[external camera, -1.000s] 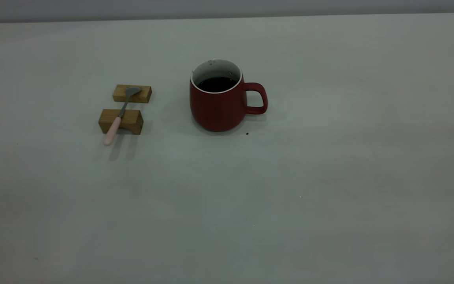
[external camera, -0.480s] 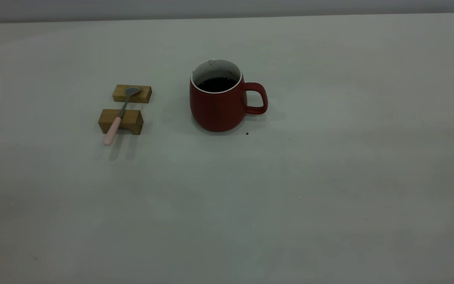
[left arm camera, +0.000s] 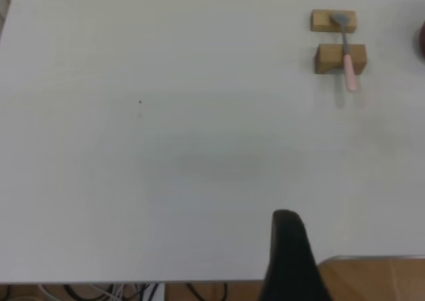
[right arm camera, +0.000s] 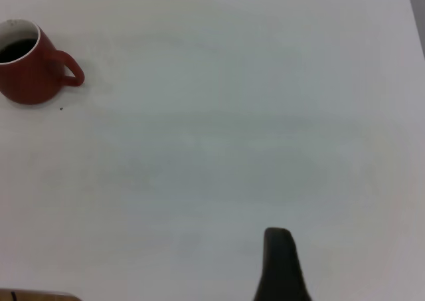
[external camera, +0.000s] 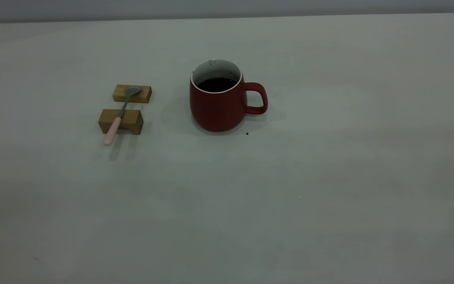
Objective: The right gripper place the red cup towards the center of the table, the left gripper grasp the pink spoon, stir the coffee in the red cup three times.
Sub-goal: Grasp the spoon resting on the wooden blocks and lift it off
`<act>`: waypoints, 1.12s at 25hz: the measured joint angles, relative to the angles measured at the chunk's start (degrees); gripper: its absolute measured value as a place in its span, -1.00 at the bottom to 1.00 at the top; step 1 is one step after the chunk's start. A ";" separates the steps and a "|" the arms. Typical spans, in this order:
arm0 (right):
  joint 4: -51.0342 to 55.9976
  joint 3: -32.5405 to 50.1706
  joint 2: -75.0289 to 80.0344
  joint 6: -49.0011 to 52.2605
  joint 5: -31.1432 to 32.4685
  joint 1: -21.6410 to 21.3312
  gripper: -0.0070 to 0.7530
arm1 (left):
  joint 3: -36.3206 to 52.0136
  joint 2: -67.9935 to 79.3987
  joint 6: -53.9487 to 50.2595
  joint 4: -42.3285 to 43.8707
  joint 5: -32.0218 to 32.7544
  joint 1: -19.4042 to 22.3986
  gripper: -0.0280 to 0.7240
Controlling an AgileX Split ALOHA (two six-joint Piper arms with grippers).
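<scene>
The red cup (external camera: 218,101) stands upright near the middle of the table (external camera: 329,177), its handle pointing right and dark coffee (external camera: 216,84) inside. The pink spoon (external camera: 117,118) lies to its left across two wooden blocks, bowl on the far one and pink handle overhanging the near one. Neither arm shows in the exterior view. In the left wrist view only a dark tip of my left gripper (left arm camera: 287,248) shows over the table's near edge, far from the spoon (left arm camera: 346,52). In the right wrist view a dark tip of my right gripper (right arm camera: 279,258) shows, well away from the cup (right arm camera: 26,72).
The far wooden block (external camera: 131,93) and the near one (external camera: 121,121) hold the spoon off the surface. A tiny dark speck (external camera: 246,133) lies just in front of the cup's handle. Cables (left arm camera: 133,292) and a brown floor show beyond the table's edge in the left wrist view.
</scene>
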 joint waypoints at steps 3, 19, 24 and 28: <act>0.00 0.00 0.00 0.00 0.00 0.00 0.56 | 0.00 0.00 0.00 0.48 0.00 0.00 0.59; 0.00 0.00 0.00 0.00 0.00 0.00 0.56 | -2.52 30.49 -3.10 1.63 -11.45 0.00 0.54; 0.00 0.00 0.00 0.00 0.00 0.00 0.56 | -4.38 50.48 -4.12 -1.44 -23.97 0.00 0.54; -0.05 0.00 0.00 0.00 0.00 0.00 0.56 | -8.05 66.31 -2.90 -4.08 -30.88 0.00 0.54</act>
